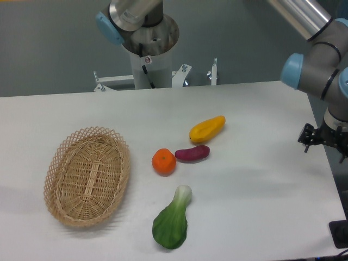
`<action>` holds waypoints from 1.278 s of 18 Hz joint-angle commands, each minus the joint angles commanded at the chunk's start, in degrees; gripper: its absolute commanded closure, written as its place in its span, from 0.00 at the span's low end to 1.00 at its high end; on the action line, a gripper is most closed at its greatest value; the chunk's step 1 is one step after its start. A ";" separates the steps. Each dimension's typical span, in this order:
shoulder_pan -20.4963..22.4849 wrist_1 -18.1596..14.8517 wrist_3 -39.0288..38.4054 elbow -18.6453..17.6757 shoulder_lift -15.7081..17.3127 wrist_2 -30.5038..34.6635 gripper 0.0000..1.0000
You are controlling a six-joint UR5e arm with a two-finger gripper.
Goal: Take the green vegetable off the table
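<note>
Basket (87, 176) on the far left, woven wicker, oval, sitting on the white table (261, 206) with nothing visible inside it. Moving right, the green vegetable (172, 219) lies near the front edge, flat on the table: broad dark leafy end toward the camera, pale stem pointing away and slightly right, so its long axis runs roughly front to back with a small lean. Just beyond the stem tip sits an orange (163, 161), close but apart from it. Beside the orange is the small purple vegetable (192, 153), the two nearly touching, and behind that the yellow vegetable (207, 128), angled up to the right.

Now all the way across to the right edge, and there is the gripper (311, 137), a dark cluster hanging off the arm's wrist at the table's border. It is small and dark, but the jaws are spread; nothing is in them.

So the target lies well apart from the gripper, off to the left and nearer the camera. I judge the reach has barely begun, and a grasp across the narrow stem, square to that long axis, looks the likeliest fit.
</note>
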 joint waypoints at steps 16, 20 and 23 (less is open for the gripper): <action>-16.42 -0.62 -18.53 -7.21 4.23 0.18 0.00; -21.25 -0.53 -22.92 -8.44 4.23 0.00 0.00; -24.69 -0.27 -28.12 -8.53 3.26 0.00 0.00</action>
